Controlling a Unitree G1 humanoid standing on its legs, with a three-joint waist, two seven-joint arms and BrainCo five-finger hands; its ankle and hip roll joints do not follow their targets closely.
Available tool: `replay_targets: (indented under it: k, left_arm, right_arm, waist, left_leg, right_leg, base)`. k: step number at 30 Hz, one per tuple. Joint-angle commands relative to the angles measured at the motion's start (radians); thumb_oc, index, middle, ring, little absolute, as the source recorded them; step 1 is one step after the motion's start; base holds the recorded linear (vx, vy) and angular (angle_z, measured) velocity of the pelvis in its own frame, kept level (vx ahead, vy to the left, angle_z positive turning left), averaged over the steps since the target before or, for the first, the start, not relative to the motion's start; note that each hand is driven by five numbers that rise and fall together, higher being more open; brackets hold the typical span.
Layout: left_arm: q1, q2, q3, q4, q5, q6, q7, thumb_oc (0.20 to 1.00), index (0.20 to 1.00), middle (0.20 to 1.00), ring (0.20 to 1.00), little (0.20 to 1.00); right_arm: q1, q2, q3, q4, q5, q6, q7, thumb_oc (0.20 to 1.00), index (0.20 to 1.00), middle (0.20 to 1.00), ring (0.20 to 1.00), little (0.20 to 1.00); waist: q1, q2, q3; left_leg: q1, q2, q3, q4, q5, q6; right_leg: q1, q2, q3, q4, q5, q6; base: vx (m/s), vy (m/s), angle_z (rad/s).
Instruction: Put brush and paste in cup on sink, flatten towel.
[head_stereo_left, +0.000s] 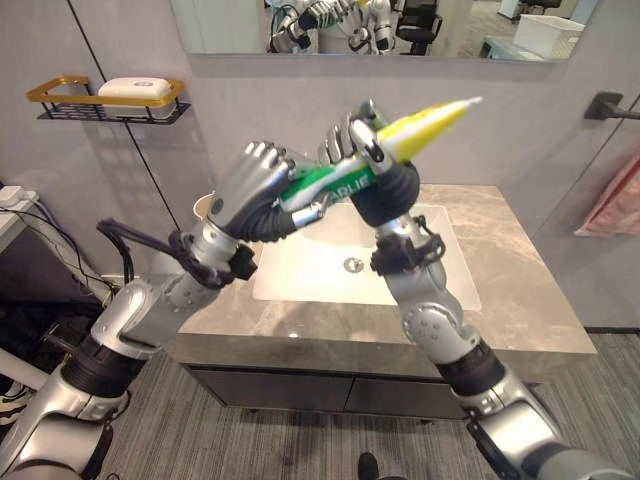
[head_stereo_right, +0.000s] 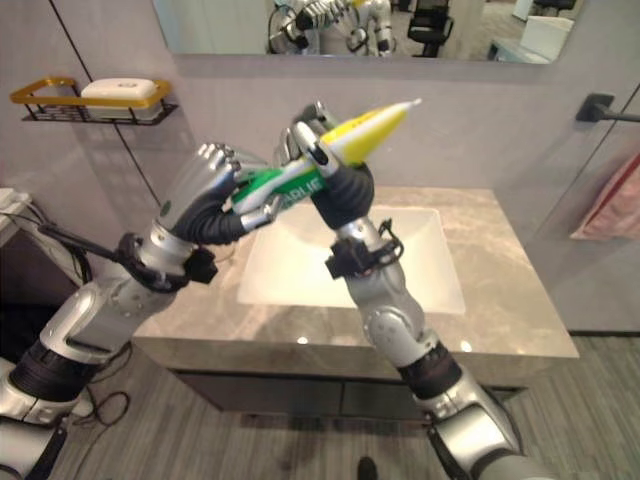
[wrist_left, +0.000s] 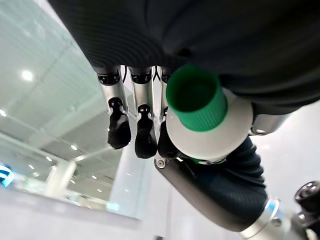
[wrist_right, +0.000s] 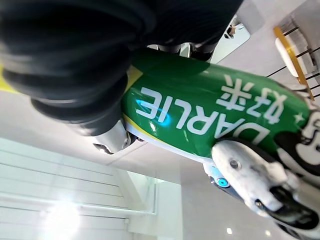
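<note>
A green and yellow toothpaste tube (head_stereo_left: 420, 125) is held tilted in the air above the white basin (head_stereo_left: 330, 268). My left hand (head_stereo_left: 250, 180) is curled round its green cap end (wrist_left: 195, 97). Shut round the tube's green middle (wrist_right: 200, 110) is my right hand (head_stereo_left: 355, 140), with the yellow flat end sticking up past it toward the mirror. A cream cup (head_stereo_left: 203, 207) stands on the counter's back left corner, mostly hidden behind my left hand. A pink towel (head_stereo_left: 615, 200) hangs at the far right, off the counter.
The marble counter (head_stereo_left: 520, 290) surrounds the basin. A gold wire shelf (head_stereo_left: 60, 90) with a white soap bar (head_stereo_left: 140, 92) hangs on the wall at the left. A black wall hook (head_stereo_left: 610, 105) sits above the towel.
</note>
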Motion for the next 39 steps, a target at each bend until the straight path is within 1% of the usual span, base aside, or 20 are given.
replay_targets:
  k: [1,4,5,6,7,10,12,15,19,21,22,24,25,26,27,29,31,33,35,39]
  left_arm:
    - [-0.048,0.008,0.088,0.056,-0.09,0.049,0.029,0.244,0.244,0.244,0.244,0.244]
    - [0.01,0.003,0.12,0.042,-0.097,0.055,0.025,0.511,0.511,0.511,0.511,0.511]
    - [0.033,-0.001,0.132,0.035,-0.098,0.056,0.028,0.567,0.567,0.567,0.567,0.567]
    - [0.076,-0.004,0.159,0.02,-0.095,0.06,0.038,0.79,0.79,0.79,0.79,0.79]
    - [0.08,-0.004,0.163,0.017,-0.094,0.061,0.037,1.0,1.0,1.0,1.0,1.0]
    - [0.199,-0.014,0.254,-0.05,-0.094,0.062,0.065,1.0,1.0,1.0,1.0,1.0]
    - [0.312,-0.021,0.347,-0.106,-0.143,0.059,0.065,1.0,1.0,1.0,1.0,1.0]
    - [0.396,-0.043,0.415,-0.152,-0.2,0.047,0.085,1.0,1.0,1.0,1.0,1.0]
    - [0.554,-0.086,0.576,-0.149,-0.269,0.047,0.141,1.0,1.0,1.0,1.0,1.0]
    - [0.578,-0.099,0.596,-0.146,-0.279,0.048,0.151,1.0,1.0,1.0,1.0,1.0]
    - [0.632,-0.138,0.632,-0.119,-0.308,0.058,0.164,1.0,1.0,1.0,1.0,1.0]
    - [0.66,-0.178,0.628,-0.089,-0.386,0.055,0.149,1.0,1.0,1.0,1.0,1.0]
    - [0.673,-0.229,0.585,-0.097,-0.547,0.023,0.089,1.0,1.0,1.0,1.0,1.0]
    - [0.692,-0.267,0.559,-0.095,-0.678,0.018,0.033,1.0,1.0,1.0,1.0,1.0]
    - [0.703,-0.291,0.536,-0.088,-0.752,0.023,0.005,1.0,1.0,1.0,1.0,1.0]
    - [0.746,-0.313,0.458,-0.055,-0.857,0.064,-0.077,1.0,1.0,1.0,1.0,1.0]
    - [0.767,-0.315,0.439,-0.055,-0.891,0.083,-0.109,1.0,1.0,1.0,1.0,1.0]
    - [0.832,-0.288,0.377,0.046,-0.933,0.13,-0.173,1.0,1.0,1.0,1.0,1.0]
    - [0.872,-0.262,0.359,0.113,-0.952,0.162,-0.197,1.0,1.0,1.0,1.0,1.0]
    - [0.899,-0.229,0.344,0.224,-0.968,0.193,-0.209,1.0,1.0,1.0,1.0,1.0]
  right_arm:
    - [-0.065,0.032,-0.144,-0.03,0.022,-0.09,-0.033,0.2,0.2,0.2,0.2,0.2]
    - [-0.058,0.021,-0.139,-0.018,0.015,-0.082,-0.05,0.2,0.2,0.2,0.2,0.2]
    - [-0.061,0.021,-0.137,-0.008,0.01,-0.078,-0.057,0.2,0.2,0.2,0.2,0.2]
    - [-0.066,0.017,-0.135,0.005,0.004,-0.075,-0.067,0.2,0.2,0.2,0.2,0.2]
    - [-0.066,0.017,-0.133,0.005,0.004,-0.075,-0.068,0.2,0.2,0.2,0.2,0.2]
    - [-0.071,-0.009,-0.144,0.021,-0.035,-0.069,-0.104,0.2,0.2,0.2,0.2,0.2]
    - [-0.062,-0.046,-0.164,0.01,-0.117,-0.065,-0.164,0.2,0.2,0.2,0.2,0.2]
    - [-0.055,-0.064,-0.174,-0.012,-0.139,-0.049,-0.181,0.2,0.2,0.2,0.2,0.2]
    - [-0.126,-0.112,-0.209,0.008,-0.201,-0.046,-0.211,0.2,0.2,0.2,0.2,0.2]
    - [-0.134,-0.123,-0.216,0.013,-0.216,-0.047,-0.226,0.2,0.2,0.2,0.2,0.2]
    - [-0.145,-0.15,-0.239,0.02,-0.245,-0.042,-0.255,0.2,0.2,0.2,0.2,0.2]
    - [-0.154,-0.176,-0.242,0.023,-0.269,-0.033,-0.27,0.2,0.2,0.2,0.2,0.2]
    - [-0.166,-0.184,-0.245,0.027,-0.283,-0.016,-0.282,0.2,0.2,0.2,0.2,0.2]
    - [-0.174,-0.183,-0.239,0.036,-0.277,-0.009,-0.278,0.2,0.2,0.2,0.2,0.2]
    - [-0.18,-0.18,-0.231,0.052,-0.273,-0.005,-0.281,0.2,0.2,0.2,0.2,0.2]
    - [-0.237,-0.219,-0.201,0.093,-0.31,0.033,-0.28,0.2,0.2,0.2,0.2,0.2]
    - [-0.262,-0.229,-0.195,0.111,-0.313,0.038,-0.277,0.2,0.2,0.2,0.2,0.2]
    - [-0.364,-0.259,-0.172,0.185,-0.348,0.043,-0.294,0.2,0.2,0.2,0.2,0.2]
    - [-0.431,-0.269,-0.151,0.227,-0.367,0.046,-0.304,0.2,0.2,0.2,0.2,0.2]
    - [-0.526,-0.293,-0.118,0.286,-0.42,0.051,-0.324,0.2,0.2,0.2,0.2,0.2]
  waist:
    - [0.002,-0.017,-0.003]
    - [0.008,-0.017,-0.002]
    - [0.014,-0.018,-0.002]
    - [0.026,-0.021,0.002]
    - [0.023,-0.02,0.001]
    - [0.057,-0.027,0.01]
    - [0.072,-0.028,0.015]
    - [0.086,-0.029,0.019]
    - [0.146,-0.033,0.03]
    - [0.151,-0.034,0.033]
    - [0.177,-0.036,0.038]
    - [0.19,-0.036,0.044]
    - [0.196,-0.034,0.051]
    - [0.201,-0.034,0.052]
    - [0.205,-0.036,0.054]
    - [0.216,-0.037,0.055]
    - [0.222,-0.035,0.056]
    - [0.246,-0.033,0.063]
    - [0.265,-0.028,0.07]
    - [0.286,-0.023,0.079]
  left_leg:
    - [0.068,-0.025,-0.036,0.007,-0.066,0.005]
    - [0.071,-0.021,-0.04,0.007,-0.066,0.003]
    - [0.07,-0.021,-0.043,0.007,-0.065,0.002]
    - [0.069,-0.02,-0.047,0.007,-0.063,0.002]
    - [0.068,-0.02,-0.048,0.007,-0.063,0.002]
    - [0.058,-0.017,-0.074,0.007,-0.056,-0.001]
    - [0.05,-0.018,-0.088,0.007,-0.051,-0.002]
    - [0.043,-0.019,-0.102,0.007,-0.047,-0.002]
    - [0.031,-0.021,-0.137,0.007,-0.04,-0.001]
    - [0.029,-0.022,-0.143,0.007,-0.038,0.0]
    - [0.022,-0.025,-0.161,0.009,-0.036,0.0]
    - [0.013,-0.03,-0.179,0.012,-0.032,0.001]
    - [0.01,-0.032,-0.191,0.016,-0.034,0.002]
    - [0.001,-0.037,-0.202,0.015,-0.026,0.005]
    - [-0.001,-0.038,-0.205,0.015,-0.025,0.006]
    - [-0.006,-0.04,-0.215,0.012,-0.023,0.008]
    - [-0.008,-0.04,-0.22,0.012,-0.021,0.009]
    - [-0.015,-0.043,-0.236,0.011,-0.016,0.011]
    - [-0.024,-0.046,-0.248,0.009,-0.011,0.013]
    - [-0.045,-0.05,-0.269,0.007,0.003,0.013]
  right_leg:
    - [0.082,-0.034,-0.035,0.004,-0.091,0.05]
    - [0.088,-0.033,-0.04,0.004,-0.096,0.047]
    - [0.09,-0.033,-0.046,0.004,-0.098,0.046]
    - [0.093,-0.034,-0.052,0.004,-0.101,0.045]
    - [0.094,-0.034,-0.053,0.004,-0.101,0.045]
    - [0.101,-0.036,-0.073,0.004,-0.11,0.039]
    - [0.105,-0.038,-0.086,0.004,-0.113,0.037]
    - [0.108,-0.041,-0.098,0.004,-0.114,0.035]
    - [0.119,-0.048,-0.13,0.004,-0.121,0.033]
    - [0.121,-0.05,-0.139,0.004,-0.122,0.033]
    - [0.129,-0.056,-0.156,0.004,-0.126,0.031]
    - [0.137,-0.062,-0.173,0.004,-0.127,0.031]
    - [0.143,-0.064,-0.185,0.004,-0.13,0.031]
    - [0.139,-0.07,-0.194,0.004,-0.124,0.03]
    - [0.14,-0.071,-0.198,0.004,-0.124,0.029]
    - [0.142,-0.074,-0.208,0.004,-0.123,0.029]
    - [0.143,-0.075,-0.213,0.004,-0.122,0.029]
    - [0.143,-0.078,-0.227,0.004,-0.118,0.033]
    - [0.14,-0.082,-0.236,0.004,-0.114,0.037]
    - [0.129,-0.088,-0.253,0.004,-0.106,0.042]
  base:
    - [0.01,-0.048,-0.04]
    - [0.01,-0.021,0.01]
    - [0.0,-0.031,0.05]
    - [0.0,-0.024,0.07]
    - [-0.01,-0.023,0.1]
    - [0.0,-0.036,0.15]
    - [0.0,-0.024,0.32]
    - [0.0,-0.012,0.26]
    - [0.01,-0.024,0.21]
    - [0.0,-0.012,0.38]
    - [0.0,-0.015,0.28]
    - [-0.01,-0.014,0.33]
    - [-0.03,0.0,0.52]
    - [-0.03,0.008,0.51]
    - [-0.03,0.011,0.49]
    - [-0.02,0.007,0.37]
    - [-0.01,0.004,0.2]
    - [-0.04,0.01,0.01]
    - [-0.04,0.018,0.04]
    - [-0.03,0.024,0.17]
